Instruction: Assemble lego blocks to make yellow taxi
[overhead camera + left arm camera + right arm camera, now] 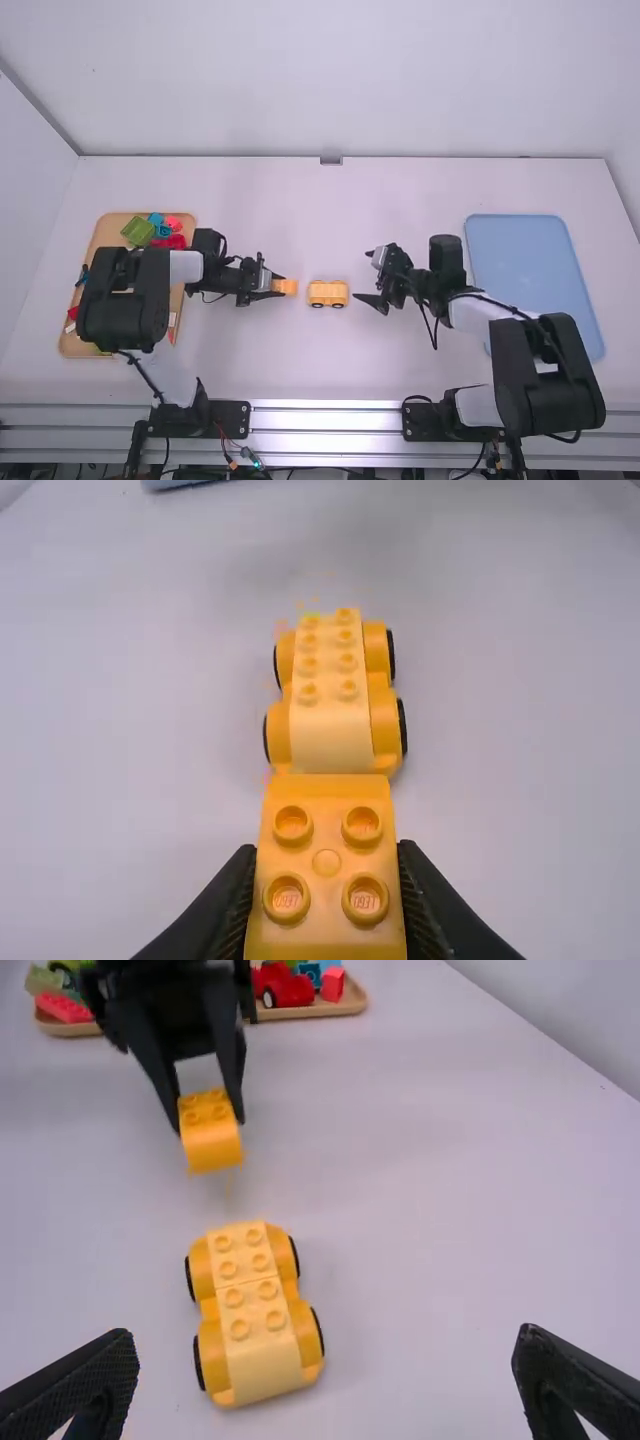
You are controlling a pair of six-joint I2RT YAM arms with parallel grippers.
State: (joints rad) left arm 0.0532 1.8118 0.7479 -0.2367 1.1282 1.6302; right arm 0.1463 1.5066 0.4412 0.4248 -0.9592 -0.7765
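Observation:
My left gripper is shut on a yellow-orange block, just left of the yellow car on the table. In the left wrist view the studded block sits between the fingers of my left gripper, the car beyond it. Right of the car, my right gripper stands open and holds nothing. The right wrist view has its wide-apart fingers, the gripper facing the wheeled car, which carries light yellow studded bricks. There the held block hangs above the table.
A wooden tray of colourful blocks, including a green one, lies at the left, partly under the left arm. A light blue tray lies at the right, beside the right arm.

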